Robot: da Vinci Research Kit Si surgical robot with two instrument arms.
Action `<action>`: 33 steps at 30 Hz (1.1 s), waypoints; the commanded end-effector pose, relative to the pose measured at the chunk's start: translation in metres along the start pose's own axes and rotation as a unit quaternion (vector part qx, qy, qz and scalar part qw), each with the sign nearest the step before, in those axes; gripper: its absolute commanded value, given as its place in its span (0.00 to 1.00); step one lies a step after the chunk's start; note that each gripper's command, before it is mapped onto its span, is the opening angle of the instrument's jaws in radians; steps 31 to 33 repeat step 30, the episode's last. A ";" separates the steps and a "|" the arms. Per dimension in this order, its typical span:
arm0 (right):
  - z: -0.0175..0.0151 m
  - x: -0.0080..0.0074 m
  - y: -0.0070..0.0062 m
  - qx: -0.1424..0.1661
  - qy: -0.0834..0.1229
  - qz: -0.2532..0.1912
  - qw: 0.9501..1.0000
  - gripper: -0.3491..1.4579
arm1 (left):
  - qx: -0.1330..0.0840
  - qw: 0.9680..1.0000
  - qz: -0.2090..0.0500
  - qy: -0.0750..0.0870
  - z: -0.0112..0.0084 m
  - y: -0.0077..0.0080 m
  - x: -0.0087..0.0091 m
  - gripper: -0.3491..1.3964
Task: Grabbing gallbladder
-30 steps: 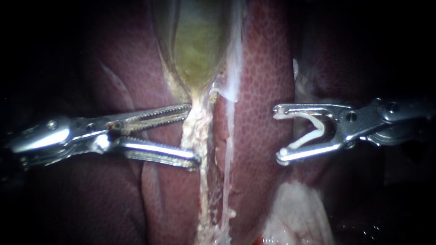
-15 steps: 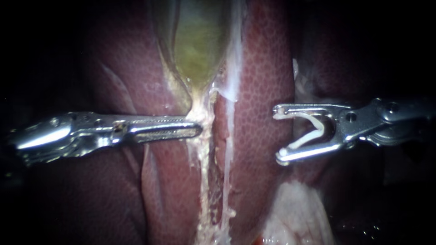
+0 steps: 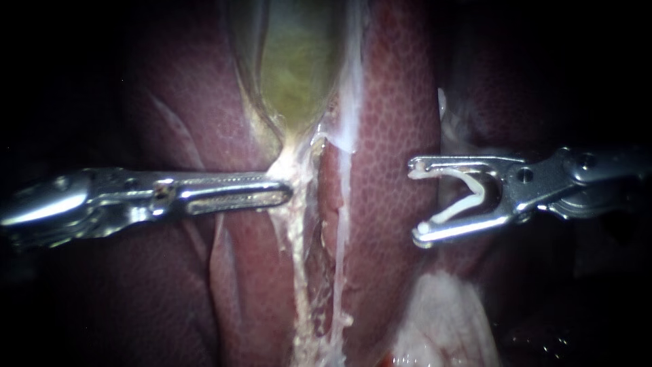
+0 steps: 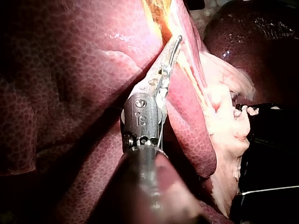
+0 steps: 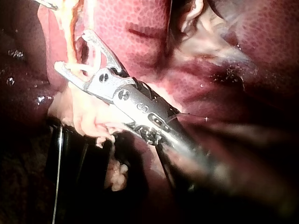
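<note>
The yellow-green gallbladder [image 3: 295, 75] lies between lobes of the liver [image 3: 394, 122] and narrows to a pale neck. My left instrument [image 3: 285, 190] comes in level from the left, its jaws shut on that neck and drawing it slightly leftward. In the left wrist view the left instrument [image 4: 176, 42] has its jaws together at the yellowish gallbladder [image 4: 156, 11] edge. My right instrument [image 3: 415, 200] hovers over the liver, apart from the gallbladder, its jaws spread wide around a white V-shaped clip [image 3: 468, 197]. The right wrist view shows the right instrument [image 5: 71, 49] cradling this clip [image 5: 81, 67].
A pale stringy strand [image 3: 305, 272] runs down from the neck between the lobes. Whitish fatty tissue [image 3: 441, 326] sits below the right instrument. Dark surroundings border the liver on both sides.
The left jaws, open around the neck a second ago, have shut on it and drawn back slightly to the left, tugging the pale tissue along. The right instrument has not moved.
</note>
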 end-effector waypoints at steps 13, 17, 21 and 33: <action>0.0000 -0.0001 0.0001 0.000 0.000 0.000 1.000 0.52 | -0.010 1.000 -0.005 -0.025 -0.0046 0.0003 -0.0040 0.00; 0.0000 -0.0001 0.0001 0.000 0.000 0.000 1.000 0.52 | -0.011 1.000 -0.005 -0.025 -0.0047 0.0002 -0.0040 0.00; 0.0000 -0.0001 0.0001 0.000 0.000 0.000 1.000 0.52 | -0.012 1.000 -0.006 -0.025 -0.0047 0.0002 -0.0040 0.00; 0.0000 -0.0001 0.0001 0.000 0.000 0.000 1.000 0.52 | -0.013 1.000 -0.005 -0.025 -0.0047 0.0004 -0.0038 0.00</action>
